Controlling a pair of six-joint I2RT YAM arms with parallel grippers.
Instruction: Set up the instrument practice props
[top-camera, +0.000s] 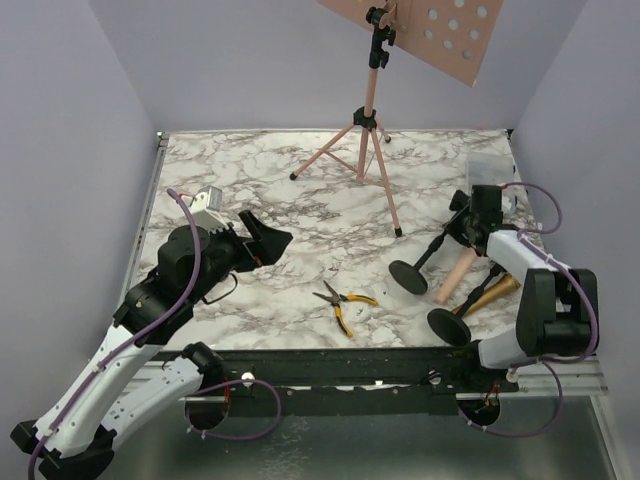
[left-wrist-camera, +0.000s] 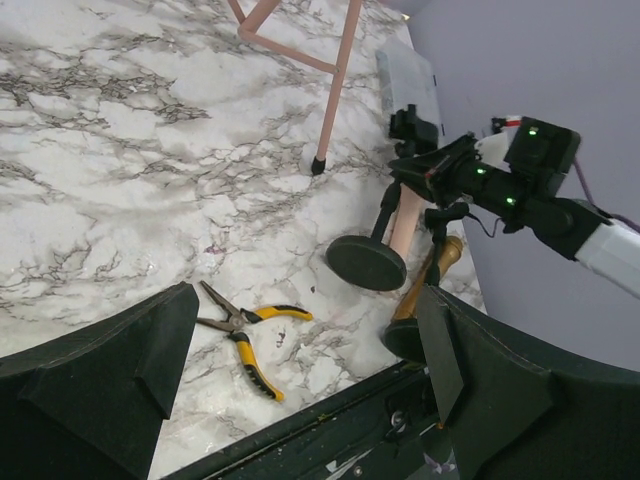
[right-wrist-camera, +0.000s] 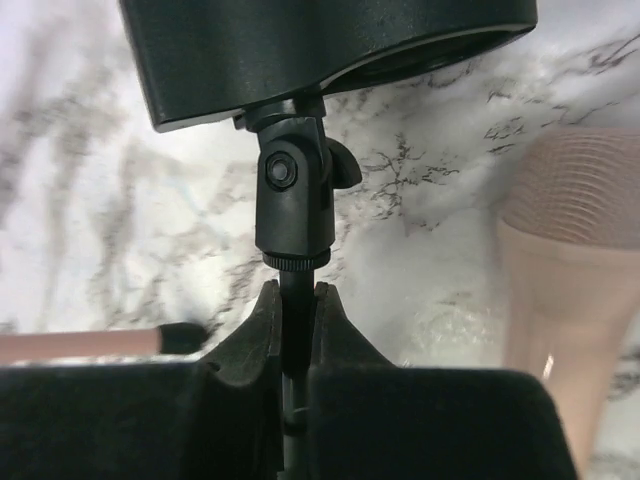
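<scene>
While the left gripper (top-camera: 267, 238) gapes empty, the right gripper (right-wrist-camera: 295, 300) pinches a holder's (right-wrist-camera: 293, 195) thin black stem.

Smooth marble-look tabletop (top-camera: 250, 170); matt black, perhaps plastic, holder (right-wrist-camera: 292, 195)

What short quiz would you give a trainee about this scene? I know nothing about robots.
1. True or false: the left arm's fingers hold the pliers.
2. What do the right arm's fingers clamp? A. pink microphone B. black holder, by its stem C. tripod leg
3. How many black round bases show in the overhead view?
Key: 1 false, they are open and hold nothing; 2 B; 3 two.
</scene>
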